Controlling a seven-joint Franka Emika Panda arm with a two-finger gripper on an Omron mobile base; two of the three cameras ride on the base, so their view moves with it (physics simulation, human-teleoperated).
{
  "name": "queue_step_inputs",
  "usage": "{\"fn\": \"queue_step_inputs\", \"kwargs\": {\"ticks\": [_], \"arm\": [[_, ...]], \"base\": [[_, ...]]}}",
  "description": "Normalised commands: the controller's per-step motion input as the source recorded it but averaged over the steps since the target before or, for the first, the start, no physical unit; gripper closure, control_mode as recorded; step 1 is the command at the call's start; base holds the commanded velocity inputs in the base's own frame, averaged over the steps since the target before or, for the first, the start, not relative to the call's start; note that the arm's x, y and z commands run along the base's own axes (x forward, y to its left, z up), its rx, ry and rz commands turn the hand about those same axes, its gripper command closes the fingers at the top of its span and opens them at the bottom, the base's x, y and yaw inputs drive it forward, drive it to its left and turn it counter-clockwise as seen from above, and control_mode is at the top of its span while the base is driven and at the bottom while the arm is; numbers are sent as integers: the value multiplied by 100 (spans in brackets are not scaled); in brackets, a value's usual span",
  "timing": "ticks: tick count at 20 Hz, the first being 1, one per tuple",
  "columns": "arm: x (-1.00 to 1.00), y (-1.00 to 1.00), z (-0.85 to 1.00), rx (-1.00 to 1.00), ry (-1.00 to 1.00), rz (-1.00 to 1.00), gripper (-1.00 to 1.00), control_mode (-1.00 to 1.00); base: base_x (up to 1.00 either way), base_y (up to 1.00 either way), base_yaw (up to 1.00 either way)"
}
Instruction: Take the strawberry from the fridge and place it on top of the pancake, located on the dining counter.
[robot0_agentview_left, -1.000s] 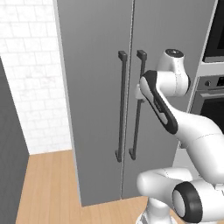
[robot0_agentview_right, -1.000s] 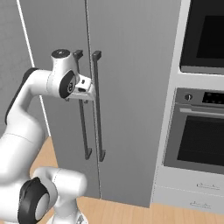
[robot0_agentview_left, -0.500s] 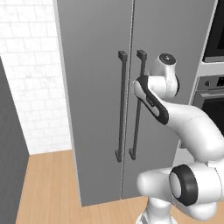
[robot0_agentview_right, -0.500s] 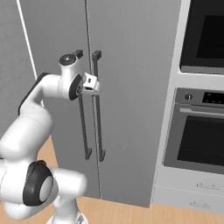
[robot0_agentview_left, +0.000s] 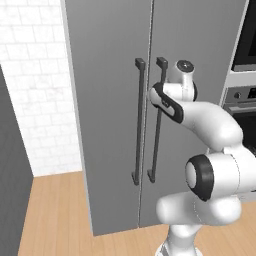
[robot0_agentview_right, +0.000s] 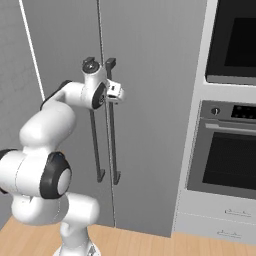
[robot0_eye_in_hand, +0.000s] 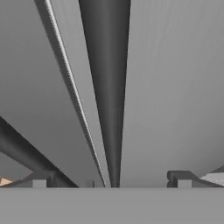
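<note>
The strawberry is presumably behind the closed doors of the fridge (robot0_agentview_left: 110, 125), so the thing to handle now is the right door's handle (robot0_eye_in_hand: 107, 87): a stiff, smooth dark bar, likely slippery, best taken across its upper length, where a firm squeeze does no harm. The claw (robot0_eye_in_hand: 109, 178) stands wide open, holding nothing, its 2 fingertips (robot0_eye_in_hand: 41, 178) either side of that bar; contact is hard to judge.

Home kitchen, rendered. Tall grey two-door fridge (robot0_agentview_left: 110, 115) with dark bar handles (robot0_agentview_left: 138, 122). Built-in wall oven (robot0_agentview_right: 229, 145), black glass front, second black-fronted unit above, drawers (robot0_agentview_right: 220, 222) below. White brick-tile wall (robot0_agentview_left: 40, 95) left of fridge. Light wood plank floor (robot0_agentview_left: 55, 215).
</note>
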Motion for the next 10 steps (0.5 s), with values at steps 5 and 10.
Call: {"fn": "queue_step_inputs", "kwargs": {"ticks": [5,10], "arm": [[29,6,0,0,-5,0,-100,-100],[33,4,0,0,-19,0,-100,-100]], "base": [[0,0,0],[0,0,0]]}}
